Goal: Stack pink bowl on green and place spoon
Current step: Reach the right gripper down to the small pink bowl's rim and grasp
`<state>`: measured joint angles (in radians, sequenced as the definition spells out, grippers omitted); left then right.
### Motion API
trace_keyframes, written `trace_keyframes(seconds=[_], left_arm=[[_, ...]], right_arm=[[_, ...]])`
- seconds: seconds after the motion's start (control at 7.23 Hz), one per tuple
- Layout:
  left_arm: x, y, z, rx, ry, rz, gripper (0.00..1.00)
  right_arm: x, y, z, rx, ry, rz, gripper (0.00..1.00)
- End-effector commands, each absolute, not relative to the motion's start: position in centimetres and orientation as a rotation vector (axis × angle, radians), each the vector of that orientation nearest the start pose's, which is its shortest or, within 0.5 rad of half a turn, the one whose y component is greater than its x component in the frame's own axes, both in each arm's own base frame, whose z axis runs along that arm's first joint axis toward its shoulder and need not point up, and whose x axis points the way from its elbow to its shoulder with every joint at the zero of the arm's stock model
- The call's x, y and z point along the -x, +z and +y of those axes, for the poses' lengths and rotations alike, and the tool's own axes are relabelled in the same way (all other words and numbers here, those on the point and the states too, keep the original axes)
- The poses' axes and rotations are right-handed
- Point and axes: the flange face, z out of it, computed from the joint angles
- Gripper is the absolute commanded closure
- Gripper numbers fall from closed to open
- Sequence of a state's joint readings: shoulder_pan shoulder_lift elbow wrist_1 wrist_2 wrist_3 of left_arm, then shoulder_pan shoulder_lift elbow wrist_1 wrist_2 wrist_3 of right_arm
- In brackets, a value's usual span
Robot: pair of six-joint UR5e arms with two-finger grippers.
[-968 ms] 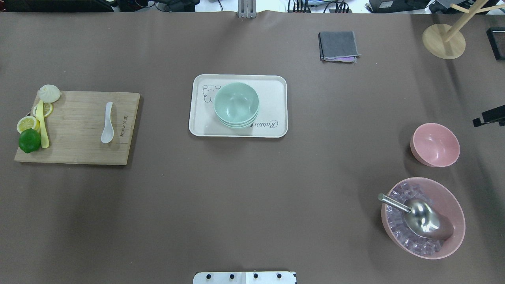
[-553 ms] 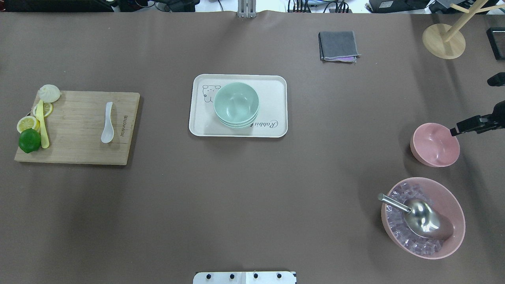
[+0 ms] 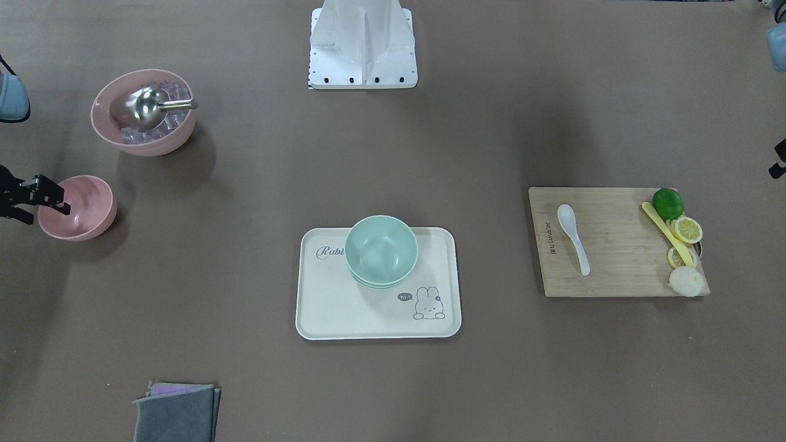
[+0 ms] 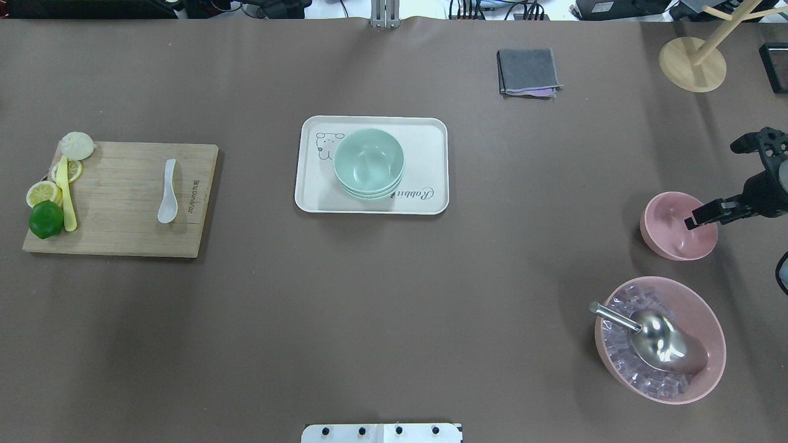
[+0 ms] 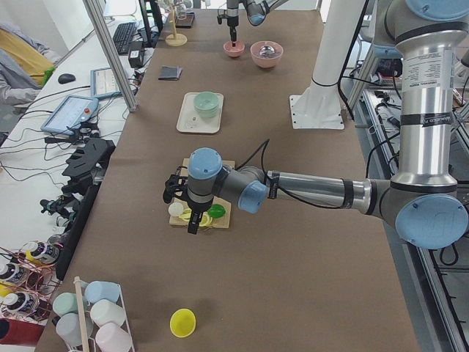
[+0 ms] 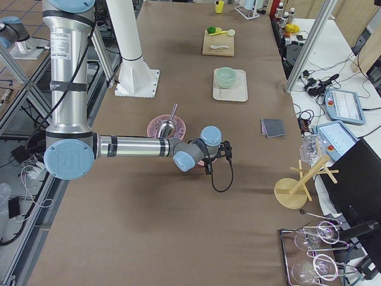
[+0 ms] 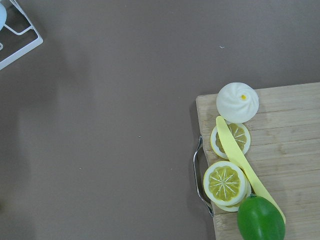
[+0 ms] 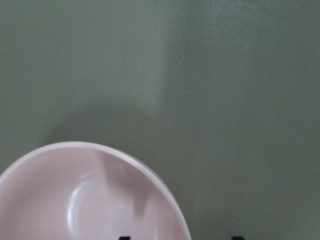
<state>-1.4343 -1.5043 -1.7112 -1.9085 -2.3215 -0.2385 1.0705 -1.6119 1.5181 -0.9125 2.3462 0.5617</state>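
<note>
The small pink bowl (image 4: 671, 232) stands at the table's right side, but at the left in the front view (image 3: 83, 212) and the right wrist view (image 8: 85, 200). My right gripper (image 4: 708, 216) is open at the bowl's right rim, one finger over the inside and one outside. The green bowls (image 4: 368, 161), stacked, sit on a cream tray (image 4: 431, 135) at the centre. The white spoon (image 4: 167, 192) lies on a wooden cutting board (image 4: 123, 234) at the left. My left gripper (image 5: 192, 224) hovers over the board's left end; it is open.
A large pink bowl (image 4: 708, 369) holds ice cubes and a metal scoop (image 4: 652, 335), just in front of the small bowl. A lime (image 4: 46, 219), lemon slices, a yellow knife and a bun lie on the board's left edge. A grey cloth (image 4: 528, 71) and a wooden stand (image 4: 692, 64) are at the back.
My right gripper has come in from the right edge and moved left and down to the pink bowl's right rim. Nothing else has moved.
</note>
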Motion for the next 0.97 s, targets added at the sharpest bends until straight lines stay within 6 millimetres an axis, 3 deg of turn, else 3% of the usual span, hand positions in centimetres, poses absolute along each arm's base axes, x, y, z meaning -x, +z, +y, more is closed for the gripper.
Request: trace_keyframes(seconds=[0.0, 0.14, 0.41, 0.55, 0.69, 0.83], left_arm=[[-1.7, 56.9, -50.1, -0.224, 0.006, 0.817, 0.02], [-3.6, 56.5, -50.3, -0.203, 0.003, 0.824, 0.02], [-4.5, 55.5, -51.1, -0.204, 0.007, 0.836, 0.02], [-6.1, 54.4, -51.9, -0.185, -0.017, 0.849, 0.02], [-8.8, 52.8, -52.6, -0.162, -0.032, 0.869, 0.02], [-12.1, 51.4, -52.9, -0.131, -0.041, 0.884, 0.02]], right_arm=[[18.9, 62.1, -46.7, -0.057, -0.184, -0.969, 1.0], [19.2, 61.7, -46.8, -0.039, -0.188, -0.995, 1.0], [19.5, 60.5, -47.3, -0.057, -0.196, -1.007, 1.0], [19.9, 59.5, -48.1, -0.066, -0.203, -1.017, 1.0], [20.7, 55.8, -50.6, -0.065, -0.207, -1.063, 1.0], [23.0, 47.6, -55.8, -0.056, -0.156, -1.094, 1.0]])
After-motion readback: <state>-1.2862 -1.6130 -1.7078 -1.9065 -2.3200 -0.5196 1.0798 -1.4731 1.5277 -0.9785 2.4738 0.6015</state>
